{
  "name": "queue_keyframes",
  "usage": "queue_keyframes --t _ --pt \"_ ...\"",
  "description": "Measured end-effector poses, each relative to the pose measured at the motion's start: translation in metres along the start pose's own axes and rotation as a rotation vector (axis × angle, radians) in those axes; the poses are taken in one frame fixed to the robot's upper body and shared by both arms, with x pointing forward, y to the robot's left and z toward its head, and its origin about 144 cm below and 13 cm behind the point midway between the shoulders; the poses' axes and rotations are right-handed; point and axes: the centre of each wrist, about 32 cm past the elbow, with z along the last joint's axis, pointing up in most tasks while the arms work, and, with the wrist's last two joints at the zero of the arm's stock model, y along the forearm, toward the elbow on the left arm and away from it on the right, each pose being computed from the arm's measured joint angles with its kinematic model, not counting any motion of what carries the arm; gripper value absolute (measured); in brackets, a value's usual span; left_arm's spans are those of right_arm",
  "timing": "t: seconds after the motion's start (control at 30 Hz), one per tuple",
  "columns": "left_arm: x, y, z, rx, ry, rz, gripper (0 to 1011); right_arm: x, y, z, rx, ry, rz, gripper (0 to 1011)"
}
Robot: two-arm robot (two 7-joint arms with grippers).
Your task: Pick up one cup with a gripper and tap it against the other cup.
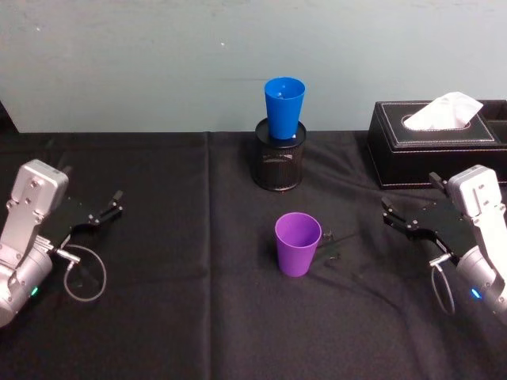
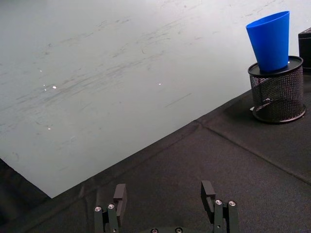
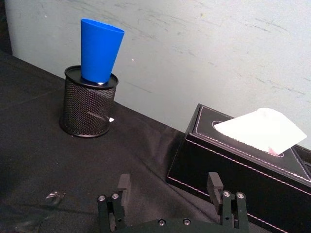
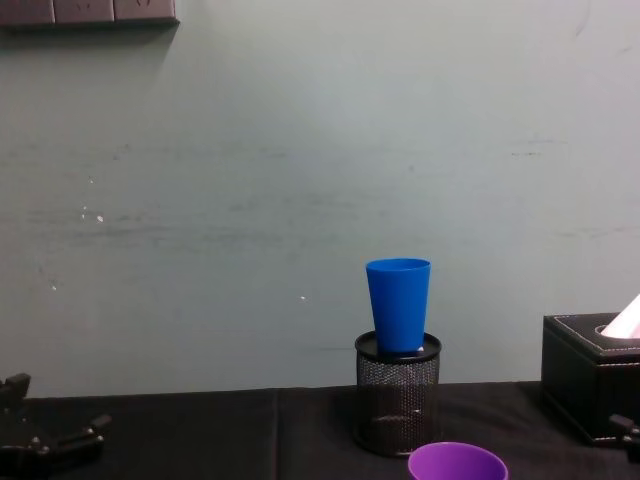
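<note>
While open, empty: left claw (image 1: 117, 203), right claw (image 1: 386, 214); purple cup (image 1: 298, 244) between; blue cup (image 1: 283, 107) atop mesh holder (image 1: 279, 162).

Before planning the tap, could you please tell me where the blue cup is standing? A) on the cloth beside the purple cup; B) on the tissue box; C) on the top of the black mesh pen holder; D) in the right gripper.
C: the blue cup sits upright on top of the pen holder, behind the purple cup; the left gripper and right gripper rest open at the sides.
</note>
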Motion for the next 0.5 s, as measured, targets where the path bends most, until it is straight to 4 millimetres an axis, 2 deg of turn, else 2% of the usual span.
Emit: queue_keyframes --t 0.23,0.5 --pt "0.000 0.000 0.000 0.000 0.000 0.000 1000 -0.001 -0.004 0.007 0.052 0.017 0.012 1003" --pt "0.000 0.000 0.000 0.000 0.000 0.000 1000 -0.002 -0.022 0.011 0.104 0.078 0.048 1003"
